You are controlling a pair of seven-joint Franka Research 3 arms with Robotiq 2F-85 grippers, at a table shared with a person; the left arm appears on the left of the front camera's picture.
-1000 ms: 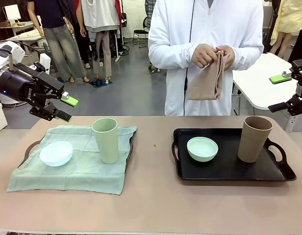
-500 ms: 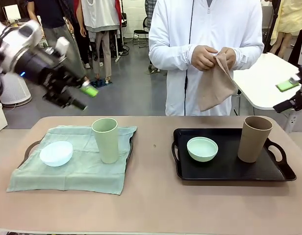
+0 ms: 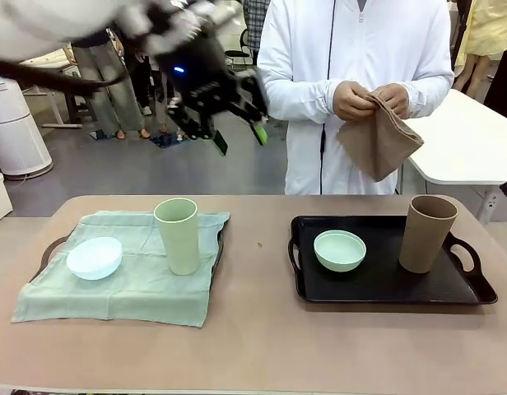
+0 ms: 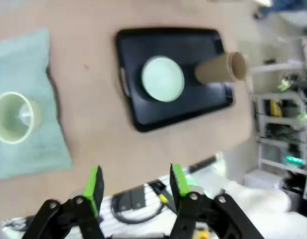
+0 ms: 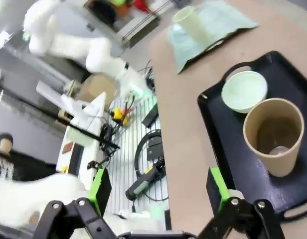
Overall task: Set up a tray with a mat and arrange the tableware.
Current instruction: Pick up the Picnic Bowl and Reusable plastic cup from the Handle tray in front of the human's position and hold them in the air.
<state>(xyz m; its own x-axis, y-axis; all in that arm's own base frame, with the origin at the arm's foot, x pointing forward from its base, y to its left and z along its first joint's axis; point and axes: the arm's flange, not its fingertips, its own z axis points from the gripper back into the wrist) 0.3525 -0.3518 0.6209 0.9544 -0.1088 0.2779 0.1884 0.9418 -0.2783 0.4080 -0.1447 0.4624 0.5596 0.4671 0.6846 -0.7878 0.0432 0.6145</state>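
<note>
Green mat [image 3: 122, 284] lay left of the black tray [image 3: 385, 290].
Pale bowl [image 3: 94, 257] and green tumbler [image 3: 177, 234] stood on it; mint bowl [image 3: 339, 249] and tan tumbler [image 3: 427, 233] on the tray: light, stiff, probably slick, best pinched at rims. Left pincer [image 3: 237, 136] hung half-open, empty, above-left of the tray; right pincer [image 5: 156, 191] gaped empty. Brown desk [image 3: 262, 337], crowded room.

Site presented as robotics lab/demo hall. Evidence noted: white work table [image 3: 467, 140] to side, clothed mannequins at rear, grey floor, loose cables [image 5: 148, 149] below bench, equipment rack [image 4: 278, 129] w/ electronics.
</note>
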